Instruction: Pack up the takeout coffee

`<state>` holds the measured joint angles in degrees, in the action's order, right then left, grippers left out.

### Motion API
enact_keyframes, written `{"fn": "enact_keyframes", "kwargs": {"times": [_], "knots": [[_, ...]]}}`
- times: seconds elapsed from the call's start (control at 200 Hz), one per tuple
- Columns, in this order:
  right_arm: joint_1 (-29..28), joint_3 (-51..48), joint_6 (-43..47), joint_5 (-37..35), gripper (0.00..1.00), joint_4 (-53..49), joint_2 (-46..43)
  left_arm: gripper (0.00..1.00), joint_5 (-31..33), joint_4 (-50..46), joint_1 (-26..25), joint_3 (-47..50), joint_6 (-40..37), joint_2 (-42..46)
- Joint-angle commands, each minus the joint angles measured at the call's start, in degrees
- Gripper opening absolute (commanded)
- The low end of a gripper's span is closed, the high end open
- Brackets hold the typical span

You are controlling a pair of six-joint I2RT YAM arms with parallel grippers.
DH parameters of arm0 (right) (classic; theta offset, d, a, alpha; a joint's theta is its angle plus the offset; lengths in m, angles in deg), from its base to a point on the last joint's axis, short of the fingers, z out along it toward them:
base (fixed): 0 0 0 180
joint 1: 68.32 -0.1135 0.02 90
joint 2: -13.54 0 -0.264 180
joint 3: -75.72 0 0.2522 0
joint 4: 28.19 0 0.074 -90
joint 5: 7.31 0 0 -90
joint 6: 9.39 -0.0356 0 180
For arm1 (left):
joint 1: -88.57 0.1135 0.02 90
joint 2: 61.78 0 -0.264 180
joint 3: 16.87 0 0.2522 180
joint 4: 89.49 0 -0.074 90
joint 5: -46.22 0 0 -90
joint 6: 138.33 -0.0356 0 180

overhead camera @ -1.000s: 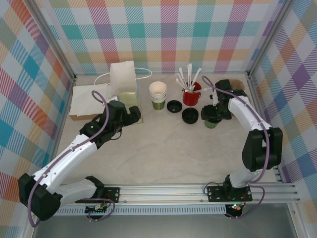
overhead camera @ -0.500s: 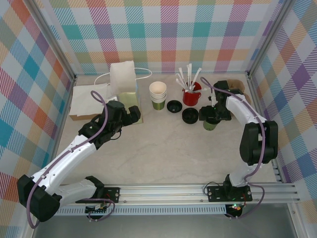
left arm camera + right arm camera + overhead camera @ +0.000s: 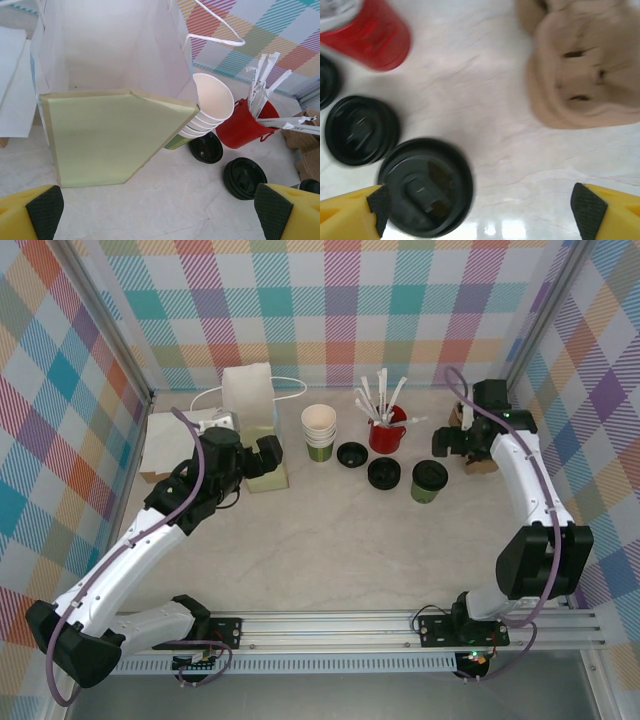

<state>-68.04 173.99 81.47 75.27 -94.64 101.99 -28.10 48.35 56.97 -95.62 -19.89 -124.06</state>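
**Packing the takeout coffee.** The takeout coffee (image 3: 429, 481), lid on, stands upright just right of the red cup (image 3: 387, 432) and slightly nearer the arms.

- **Right gripper:** The right gripper (image 3: 480, 212), jaws wide and empty, hangs right of the red cup, near the pulp trays (image 3: 580, 65).
- **Left gripper:** The left gripper (image 3: 160, 210), jaws wide and holding nothing, sits well left of the red cup, at the foot of the white bag (image 3: 248, 395).
- **Judged step:** fetching a tray.
- **Good practice:** Pinch one edge of the top tray only. Lift straight so the trays below stay put, and swing clear of the coffee.
- **Count:**
  - one lidded coffee
  - at least three loose black lids (image 3: 384, 473), just arm-side of the red cup
  - one nested stack of paper cups (image 3: 319, 430), number uncertain
  - one red cup
  - one bag
  - trays, number uncertain
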Motion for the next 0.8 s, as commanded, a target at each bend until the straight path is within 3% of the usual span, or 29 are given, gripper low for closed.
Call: {"fn": "enact_keyframes", "kwargs": {"times": [0.0, 0.23, 0.585, 0.8], "knots": [[0.53, 3.51, 4.17, -7.75, 0.88, 0.09, 4.72, 1.0, -1.3, -0.16, 0.48, -1.71, -1.83, 0.21], [1.1, 8.08, 9.33, -16.58, 0.72, 2.51, 12.94, 1.0, -1.36, -0.11, 0.48, -1.98, -1.88, -0.15], [1.18, 11.99, 11.42, -17.97, 0.56, 2.02, 21.74, 1.0, -1.49, -0.39, 0.61, -1.97, -1.61, -0.13], [1.18, 12.35, 12.28, -18.46, 0.37, 1.95, 23.14, 1.0, -1.4, -0.6, 0.66, -2.16, -1.82, 0.0]]}}
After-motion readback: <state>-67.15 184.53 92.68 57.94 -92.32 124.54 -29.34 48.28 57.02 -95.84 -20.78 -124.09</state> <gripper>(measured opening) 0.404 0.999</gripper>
